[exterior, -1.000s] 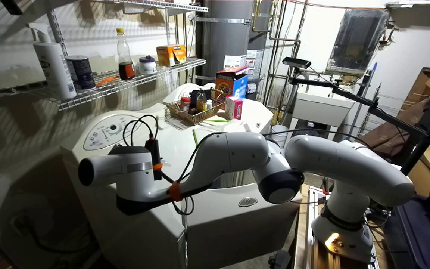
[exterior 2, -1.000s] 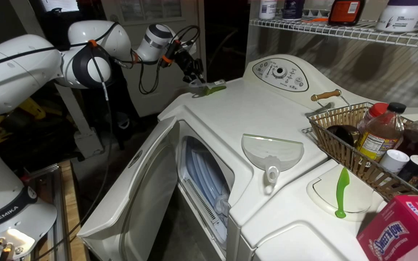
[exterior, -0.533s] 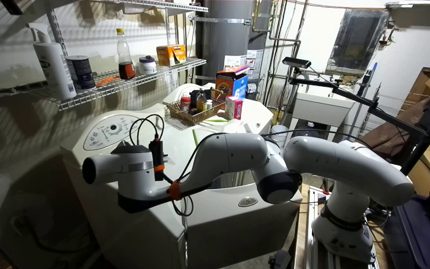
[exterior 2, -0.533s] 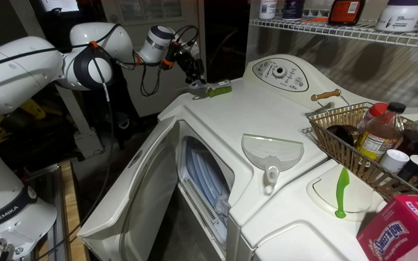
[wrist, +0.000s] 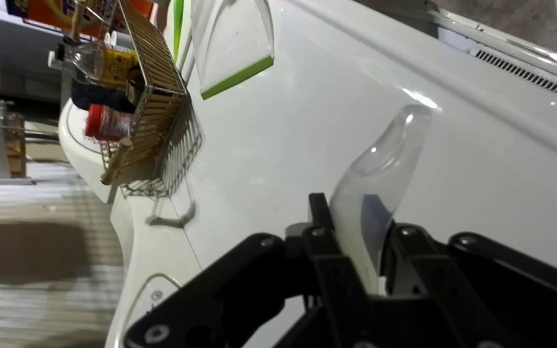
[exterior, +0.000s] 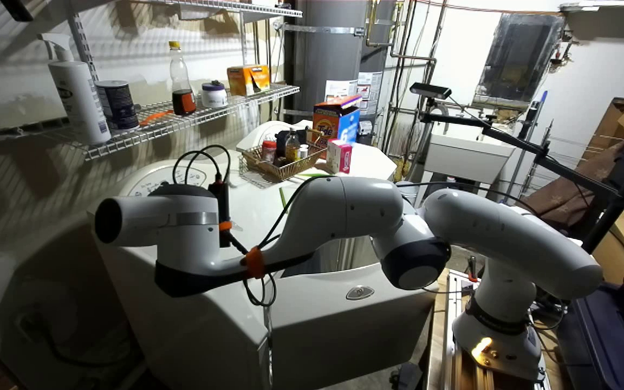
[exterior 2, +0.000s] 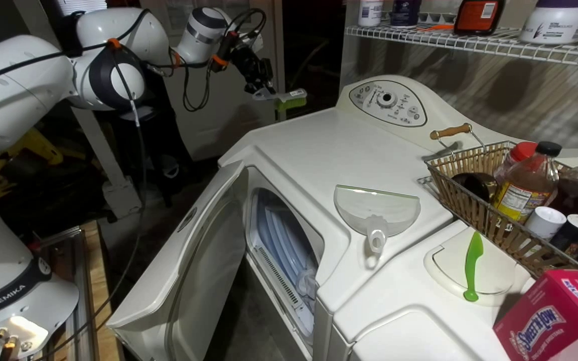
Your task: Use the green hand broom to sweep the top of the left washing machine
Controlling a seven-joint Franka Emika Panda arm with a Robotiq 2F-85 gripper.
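Gripper had its fingers pinched snug on the green hand broom, up off the left washing machine by the edge farthest from the dustpan.

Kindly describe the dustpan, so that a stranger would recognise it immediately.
Start from the white machine with the open door. On its top, near the basket, lies the dustpan. It is translucent and half-round, with a straight green edge, unlike the slim, wholly green tool nearby.
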